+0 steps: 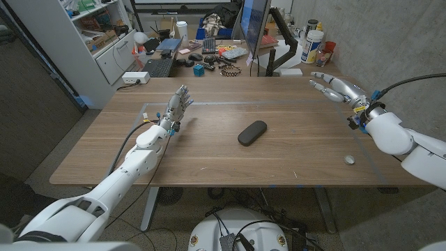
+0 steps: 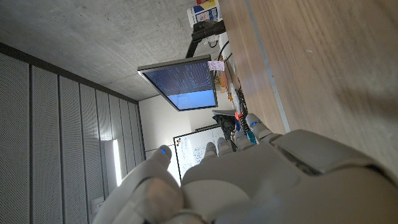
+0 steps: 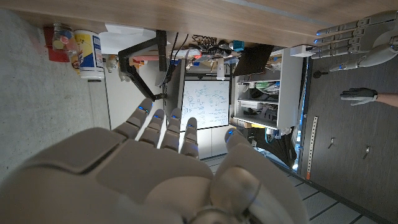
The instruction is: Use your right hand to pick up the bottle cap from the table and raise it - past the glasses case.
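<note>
Small round cap [image 1: 349, 160]; oval matte case [image 1: 252, 132].

I see the bottle cap [image 1: 349, 160] as a small, pale grey-white round piece lying on the wooden bench [image 1: 209, 150], close to the near edge on my right side. It sits alone, nothing touching it. The glasses case [image 1: 251, 132] is a dark, oblong, rounded shell, shut, lying flat and turned at a slant near the middle of the bench. The cap lies well apart from the case, further right and nearer to me
</note>
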`<state>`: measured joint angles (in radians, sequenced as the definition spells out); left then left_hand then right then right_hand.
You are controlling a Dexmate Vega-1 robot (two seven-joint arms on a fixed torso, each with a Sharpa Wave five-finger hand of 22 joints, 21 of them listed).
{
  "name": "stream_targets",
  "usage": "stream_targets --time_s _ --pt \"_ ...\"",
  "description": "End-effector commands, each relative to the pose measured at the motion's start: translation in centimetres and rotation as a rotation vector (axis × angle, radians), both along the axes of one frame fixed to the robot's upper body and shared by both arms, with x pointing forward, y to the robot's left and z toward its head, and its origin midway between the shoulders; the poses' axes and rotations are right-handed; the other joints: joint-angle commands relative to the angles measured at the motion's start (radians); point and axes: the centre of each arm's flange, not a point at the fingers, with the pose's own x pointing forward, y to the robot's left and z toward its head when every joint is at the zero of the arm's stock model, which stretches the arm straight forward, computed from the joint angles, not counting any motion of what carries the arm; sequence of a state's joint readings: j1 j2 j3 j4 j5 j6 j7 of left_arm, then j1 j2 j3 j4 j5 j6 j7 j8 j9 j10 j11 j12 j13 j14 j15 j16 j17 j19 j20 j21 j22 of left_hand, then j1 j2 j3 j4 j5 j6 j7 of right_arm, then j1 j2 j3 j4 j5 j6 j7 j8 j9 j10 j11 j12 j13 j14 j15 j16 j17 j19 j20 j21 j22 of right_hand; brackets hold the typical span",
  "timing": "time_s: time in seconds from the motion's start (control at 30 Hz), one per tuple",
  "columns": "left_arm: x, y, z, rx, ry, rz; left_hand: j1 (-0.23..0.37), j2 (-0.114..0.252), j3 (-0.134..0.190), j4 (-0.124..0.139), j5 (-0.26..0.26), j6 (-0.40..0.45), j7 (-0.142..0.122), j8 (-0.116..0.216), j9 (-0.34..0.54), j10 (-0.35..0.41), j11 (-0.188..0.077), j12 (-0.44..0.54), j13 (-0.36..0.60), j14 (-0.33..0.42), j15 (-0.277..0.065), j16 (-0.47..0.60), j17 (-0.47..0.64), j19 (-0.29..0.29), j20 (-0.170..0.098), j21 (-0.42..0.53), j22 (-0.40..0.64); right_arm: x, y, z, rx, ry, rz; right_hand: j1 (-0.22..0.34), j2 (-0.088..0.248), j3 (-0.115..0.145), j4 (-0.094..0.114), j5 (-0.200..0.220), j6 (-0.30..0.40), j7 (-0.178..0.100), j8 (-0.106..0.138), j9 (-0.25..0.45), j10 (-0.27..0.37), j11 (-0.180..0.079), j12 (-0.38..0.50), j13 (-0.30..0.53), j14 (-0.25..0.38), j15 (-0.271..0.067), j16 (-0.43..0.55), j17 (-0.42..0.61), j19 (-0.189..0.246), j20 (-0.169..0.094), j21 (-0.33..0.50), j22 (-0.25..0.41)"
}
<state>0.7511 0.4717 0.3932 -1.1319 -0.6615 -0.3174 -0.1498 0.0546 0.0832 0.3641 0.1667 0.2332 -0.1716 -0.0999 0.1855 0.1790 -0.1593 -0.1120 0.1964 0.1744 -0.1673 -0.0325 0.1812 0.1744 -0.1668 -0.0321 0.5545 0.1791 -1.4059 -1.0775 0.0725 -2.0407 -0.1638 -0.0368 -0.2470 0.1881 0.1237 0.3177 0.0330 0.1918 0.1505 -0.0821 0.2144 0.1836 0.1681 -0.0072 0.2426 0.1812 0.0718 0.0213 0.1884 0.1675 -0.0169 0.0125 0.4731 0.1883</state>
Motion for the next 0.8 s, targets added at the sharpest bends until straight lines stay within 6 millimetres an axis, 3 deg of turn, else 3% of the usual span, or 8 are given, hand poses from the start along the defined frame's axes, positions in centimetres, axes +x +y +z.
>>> stream_targets --time_s 0.03,0.57,0.8 --pt "0.2 0.1 0.1 -0.003 -0.002 -0.003 -0.001 0.063 0.011 -0.001 0.005 -0.009 -0.004 0.006 0.003 0.002 -0.002 0.001 0.005 -0.046 -0.081 0.004 0.004 -0.054 -0.114 -0.002 0.002 -1.8 -1.4 -0.3 -0.038 -0.029 -0.12 0.014 -0.001 0.003 -0.009 -0.003 0.011 0.003 0.001 0.004 0.01 0.001 0.004 0.004 0.012 -0.002 0.0 0.003 0.011 0.006 -0.001 0.004" --pt "0.4 -0.3 0.3 0.011 -0.004 -0.014 -0.001 0.062 0.011 -0.001 0.005 -0.008 -0.003 0.005 0.003 0.002 -0.004 0.001 0.005 -0.045 -0.081 0.004 0.004 -0.053 -0.107 -0.007 0.002 -5.3 -3.2 -1.2 -0.06 -0.052 -0.248 0.04 -0.001 0.014 -0.031 -0.003 0.024 -0.003 -0.002 0.004 0.015 -0.012 -0.001 0.003 0.051 -0.015 0.007 0.003 0.032 0.019 0.0 0.002" --pt "0.5 -0.9 0.6 0.018 -0.007 -0.026 -0.001 0.062 0.012 0.0 0.005 -0.006 -0.004 0.005 0.003 0.003 -0.004 0.001 0.005 -0.045 -0.082 0.003 0.004 -0.051 -0.107 -0.008 0.002 -7.1 -4.5 -1.7 -0.047 -0.071 -0.331 0.062 -0.014 0.018 -0.054 -0.003 0.034 -0.007 -0.004 0.004 0.017 -0.026 -0.005 0.003 0.087 -0.03 0.013 0.004 0.055 0.037 0.003 0.002"
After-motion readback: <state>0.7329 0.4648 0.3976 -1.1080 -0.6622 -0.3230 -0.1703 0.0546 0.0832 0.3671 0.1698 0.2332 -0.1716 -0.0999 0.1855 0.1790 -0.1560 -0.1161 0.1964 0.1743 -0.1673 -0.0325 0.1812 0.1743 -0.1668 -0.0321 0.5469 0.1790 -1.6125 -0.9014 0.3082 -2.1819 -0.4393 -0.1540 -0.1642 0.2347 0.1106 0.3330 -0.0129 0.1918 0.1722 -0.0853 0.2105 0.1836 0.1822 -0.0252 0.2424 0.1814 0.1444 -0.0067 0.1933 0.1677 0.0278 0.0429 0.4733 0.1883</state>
